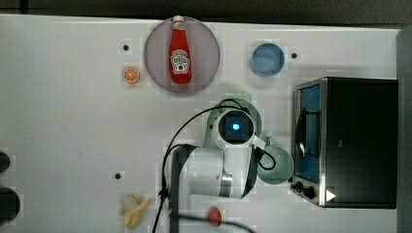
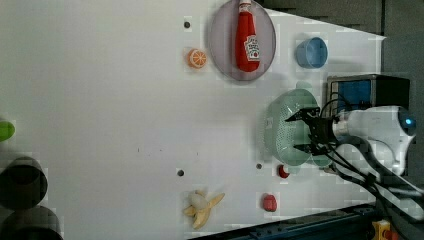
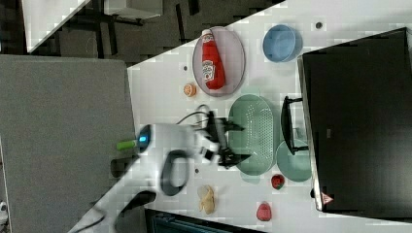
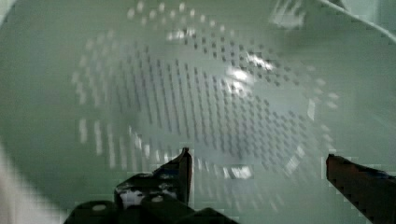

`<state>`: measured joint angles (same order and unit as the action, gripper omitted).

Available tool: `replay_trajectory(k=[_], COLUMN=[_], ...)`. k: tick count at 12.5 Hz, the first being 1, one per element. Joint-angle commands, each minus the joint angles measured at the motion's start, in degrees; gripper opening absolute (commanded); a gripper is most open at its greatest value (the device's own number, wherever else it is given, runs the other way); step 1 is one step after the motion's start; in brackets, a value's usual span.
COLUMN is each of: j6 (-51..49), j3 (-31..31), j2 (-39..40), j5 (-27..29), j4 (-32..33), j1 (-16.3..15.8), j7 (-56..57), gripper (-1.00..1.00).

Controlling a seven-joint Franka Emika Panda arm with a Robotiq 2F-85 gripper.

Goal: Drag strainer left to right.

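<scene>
My gripper (image 2: 303, 131) hangs over the strainer (image 2: 285, 127) with its fingers spread wide and nothing between them. In the left view, right of centre, the two black fingertips (image 2: 291, 119) stand far apart against the strainer's mint-green wall. In the right view the gripper (image 3: 239, 142) sits in the middle of the frame, reaching in over the long edge of the strainer (image 3: 252, 133) that lies nearer the right view's left. The wrist view looks straight down into the strainer (image 4: 210, 93) — rows of small holes across its pale floor — with one fingertip (image 4: 184, 168) and its partner well apart, and no part of the rim caught between them.

In the top view my arm's white wrist covers most of the strainer (image 1: 210, 128), which shows as a green rim just right of centre. The teal mug (image 1: 279, 167) sits just beside it toward the lower right, and the black toaster oven (image 1: 359, 141) stands at the right side of the frame. Higher up lie the blue bowl (image 1: 267, 59) and the grey plate (image 1: 155, 53) bearing the ketchup bottle (image 1: 180, 51) — with the orange slice (image 1: 131, 74) to the plate's left. A banana (image 1: 133, 209) lies near the bottom edge.
</scene>
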<state>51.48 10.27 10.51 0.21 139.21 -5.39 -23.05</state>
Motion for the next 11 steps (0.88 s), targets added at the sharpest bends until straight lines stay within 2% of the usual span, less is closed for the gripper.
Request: replay_trajectory(k=[1,4,8,11], j6=[-13.69,-29.56,-46.70,-48.19], j3=[-0.19,0.20,0.10,0.13], j2=[-12.06,-21.21,-28.26,-29.52], j5=[0.60,0.43,-1.15,-4.47], j4=[-7.27,-15.06,-23.90,-25.84], j1=[-1.05,-1.02,-1.01,-1.01], j7=[13.27,22.68,22.76,22.76], gripper=[1.00,1.00,1.00,1.00])
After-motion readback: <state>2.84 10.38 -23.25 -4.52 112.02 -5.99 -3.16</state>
